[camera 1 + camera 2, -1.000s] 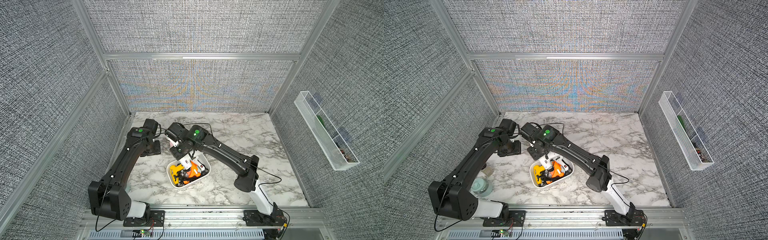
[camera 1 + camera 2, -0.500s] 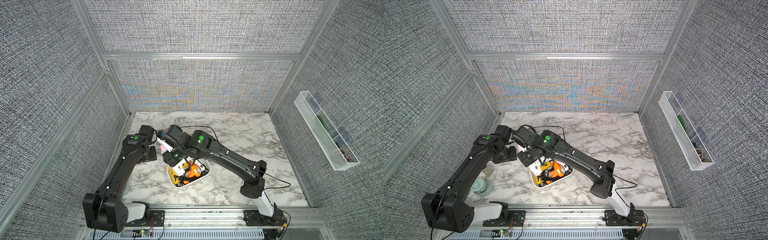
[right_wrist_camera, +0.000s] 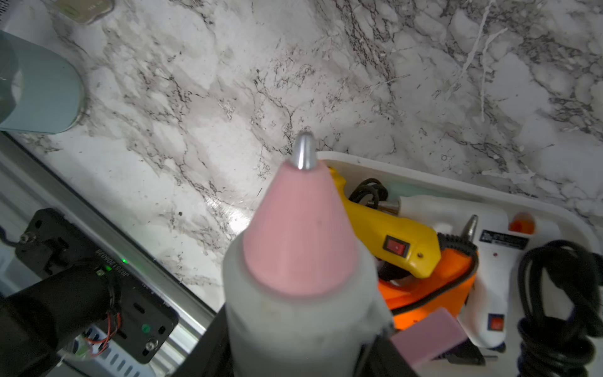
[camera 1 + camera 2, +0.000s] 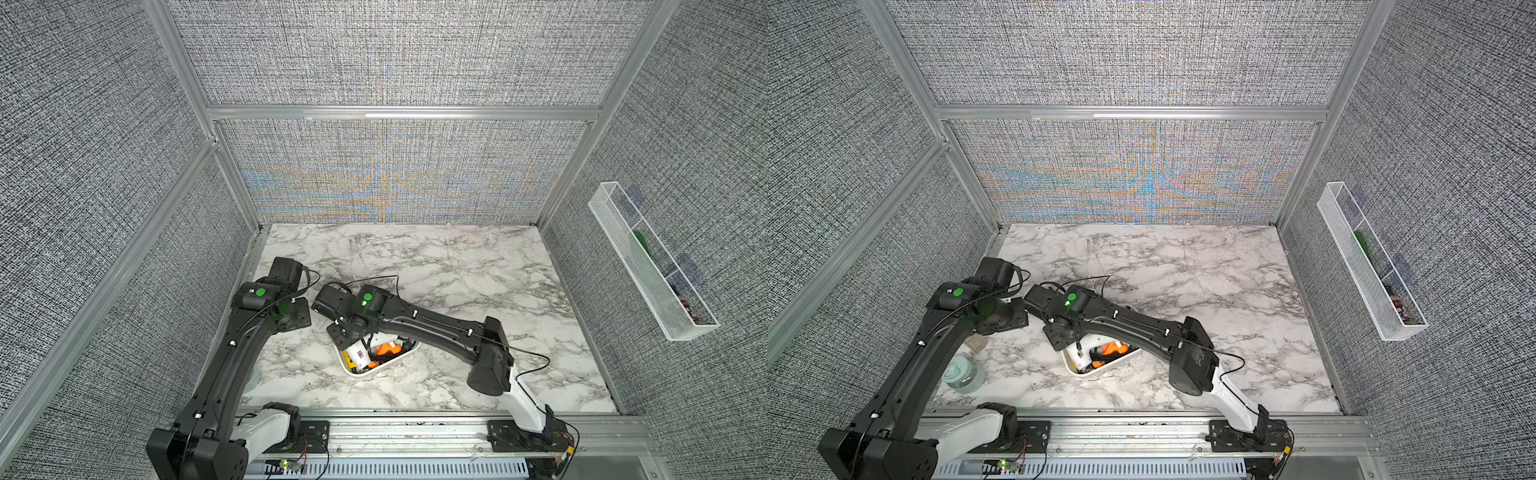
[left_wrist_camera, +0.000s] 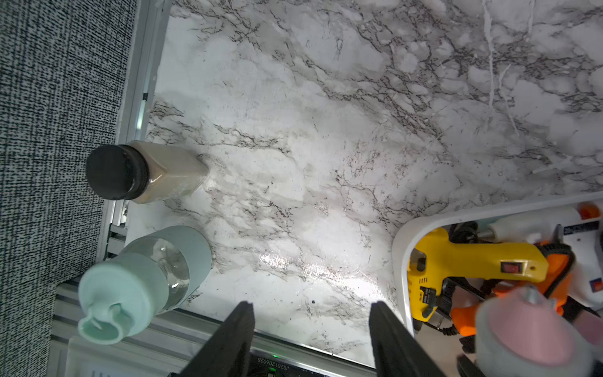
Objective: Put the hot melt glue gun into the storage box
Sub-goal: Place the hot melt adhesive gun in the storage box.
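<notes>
- box (image 3: 424,179) sits toward the table's (image 4: 457,270) 7 o'clock, with a yellow gun (image 3: 391,235) and others inside.
- right gripper (image 3: 300,352) clamps the pink-nosed glue gun (image 3: 298,248) over the box's 9 o'clock end.
- left gripper (image 5: 311,329) is at the box's 10 o'clock, jaws apart, empty.

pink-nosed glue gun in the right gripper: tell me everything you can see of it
The glue gun has a matte whitish-grey barrel, a pink cone nose that looks rubbery and a small silver metal nozzle. A pink block beside the barrel may be its trigger. The right gripper is shut on the barrel, with the nozzle pointing away from the wrist. The gun hangs over a corner of the storage box, above the yellow gun inside. Whether they touch cannot be told.
</notes>
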Available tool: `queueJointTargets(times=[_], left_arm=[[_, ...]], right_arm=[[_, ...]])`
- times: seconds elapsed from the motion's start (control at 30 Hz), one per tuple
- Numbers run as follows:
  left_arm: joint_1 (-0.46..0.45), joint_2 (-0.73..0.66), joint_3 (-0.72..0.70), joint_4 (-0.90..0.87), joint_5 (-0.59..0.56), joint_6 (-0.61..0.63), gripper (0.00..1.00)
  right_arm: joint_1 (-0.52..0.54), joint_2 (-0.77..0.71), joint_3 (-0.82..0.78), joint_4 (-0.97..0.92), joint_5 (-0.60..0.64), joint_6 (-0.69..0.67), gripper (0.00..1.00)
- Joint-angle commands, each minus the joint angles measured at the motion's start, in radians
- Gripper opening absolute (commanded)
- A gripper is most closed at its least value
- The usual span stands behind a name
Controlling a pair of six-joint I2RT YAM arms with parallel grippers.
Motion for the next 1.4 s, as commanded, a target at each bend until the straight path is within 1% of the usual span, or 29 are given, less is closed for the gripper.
queueJointTargets(times=[0.0,0.3,0.63,0.67,0.73,0.77,0.8,0.83,0.9,0.97,1.1,1.2,1.3,1.37], left_arm=[[-0.005,-0.015,0.000,-0.013,0.004,-0.007,0.62],[-0.008,-0.030,0.002,-0.018,0.002,-0.006,0.62],[-0.008,-0.021,-0.002,-0.012,0.001,-0.005,0.62],[-0.009,-0.019,-0.001,-0.012,-0.001,-0.006,0.62],[-0.008,-0.019,0.001,-0.012,-0.007,-0.002,0.62],[-0.008,-0.017,0.002,-0.012,-0.013,0.001,0.62],[-0.008,-0.017,0.004,-0.014,-0.018,0.003,0.63],[-0.008,-0.018,0.004,-0.016,-0.022,0.005,0.63],[-0.008,-0.019,0.006,-0.016,-0.027,0.005,0.63],[-0.008,-0.021,0.009,-0.020,-0.031,0.007,0.64],[-0.008,-0.029,0.017,-0.024,-0.057,0.010,0.64],[-0.008,-0.047,0.029,-0.009,-0.084,0.007,0.65],[-0.008,-0.075,0.050,0.032,-0.144,0.004,0.66],[-0.007,-0.119,0.031,0.117,-0.211,0.007,0.72]], right_arm=[[-0.011,0.019,-0.011,0.022,0.038,0.037,0.00],[-0.015,0.001,-0.171,0.098,0.009,0.050,0.00],[0.004,0.036,-0.163,0.080,-0.014,0.047,0.00],[0.007,0.037,-0.162,0.073,-0.013,0.048,0.05],[0.006,0.032,-0.157,0.064,-0.008,0.047,0.25],[0.007,0.025,-0.151,0.062,-0.001,0.046,0.40],[0.008,0.015,-0.144,0.058,0.005,0.046,0.52],[0.009,0.009,-0.133,0.051,0.013,0.045,0.58],[0.013,-0.009,-0.101,0.034,0.027,0.043,0.64],[0.018,-0.028,-0.061,0.010,0.045,0.040,0.76],[0.022,-0.072,0.024,-0.037,0.088,0.034,0.79],[0.016,-0.133,0.027,-0.040,0.139,0.037,0.79],[-0.023,-0.255,-0.067,0.024,0.216,0.028,0.83],[-0.096,-0.380,-0.213,0.120,0.268,0.008,0.86]])
